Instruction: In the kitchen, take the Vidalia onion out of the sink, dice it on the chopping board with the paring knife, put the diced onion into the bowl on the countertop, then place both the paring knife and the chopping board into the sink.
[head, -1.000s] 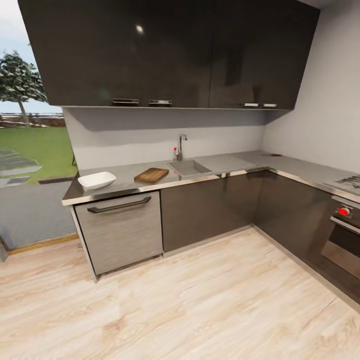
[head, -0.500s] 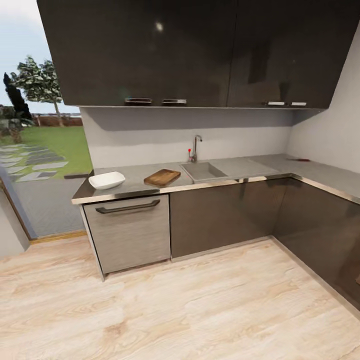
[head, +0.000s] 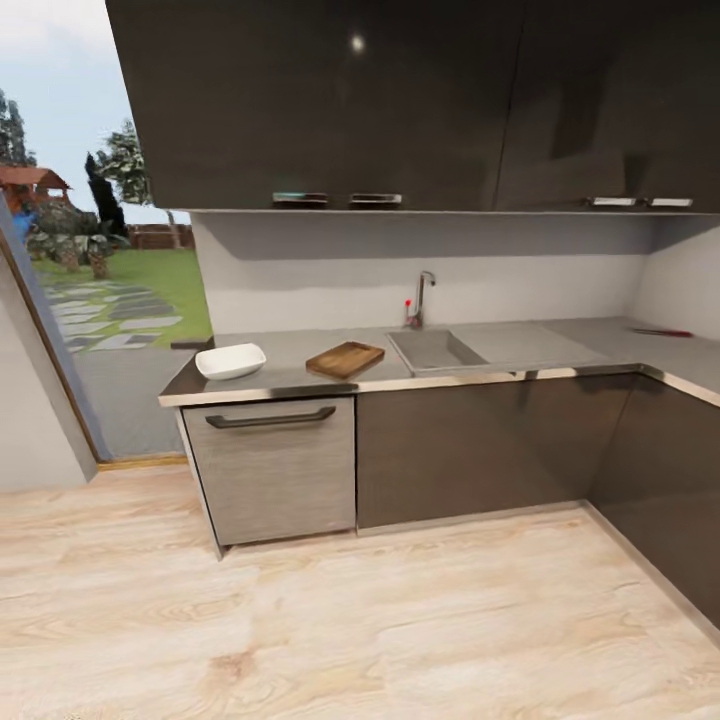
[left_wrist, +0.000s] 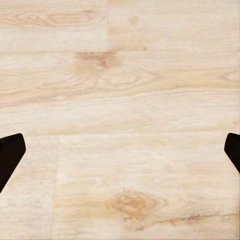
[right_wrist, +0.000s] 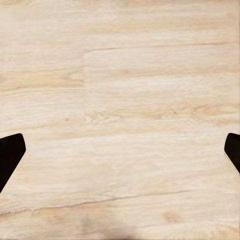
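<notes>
Kitchen with pale wood plank floor, dark grey cabinets and an L-shaped grey countertop (head: 300, 350), seen from across the room.

On the left stretch of the worktop sits the white squarish bowl (head: 230, 360). Just to its right, apart from it, lies the dark brown chopping board (head: 345, 359), its long side angled slightly away to the right. Right of the board is the grey sink (head: 432, 350), with a curved chrome tap (head: 422, 294) at its far edge and a flat drainboard running right. The onion would be down inside the basin; from here it cannot be made out. Far to the right, near the corner of the worktop, a thin red and dark sliver is probably the paring knife (head: 660, 332), lying roughly left to right.

Both wrist cameras look straight down at bare floor. The left gripper (left_wrist: 120, 150) and the right gripper (right_wrist: 120, 150) each show two dark fingertips spread to opposite edges of the picture, wide apart and holding nothing.

Everything needed lies ahead and well apart from both arms, so the base must close in first. The sink sits slightly right of centre, which judges the right arm marginally nearer.
</notes>
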